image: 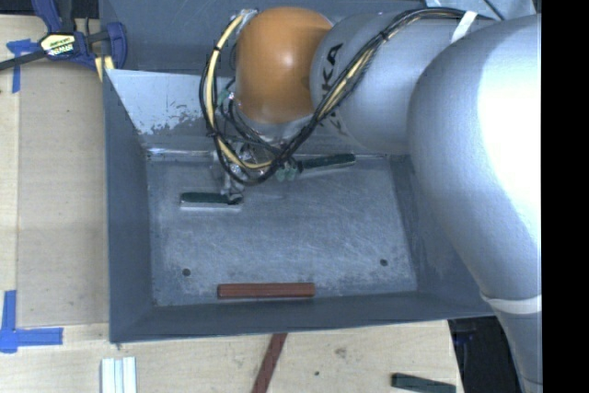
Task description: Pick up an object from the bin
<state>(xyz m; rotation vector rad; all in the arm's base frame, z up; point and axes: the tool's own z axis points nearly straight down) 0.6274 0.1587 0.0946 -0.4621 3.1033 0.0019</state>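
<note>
Dark bar lay flat on the left-back floor of the bin, second dark bar by the back wall, one red-brown stick along the front. Arm stretched in from the right, orange-capped wrist pointing down, gripper low at the first bar's right end. Claw state: cannot tell.

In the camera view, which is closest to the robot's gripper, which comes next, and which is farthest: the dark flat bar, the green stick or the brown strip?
1. The dark flat bar, right beside the gripper, on its left.
2. The green stick, off to the right by the back wall of the bin.
3. The brown strip, along the front wall.
</note>
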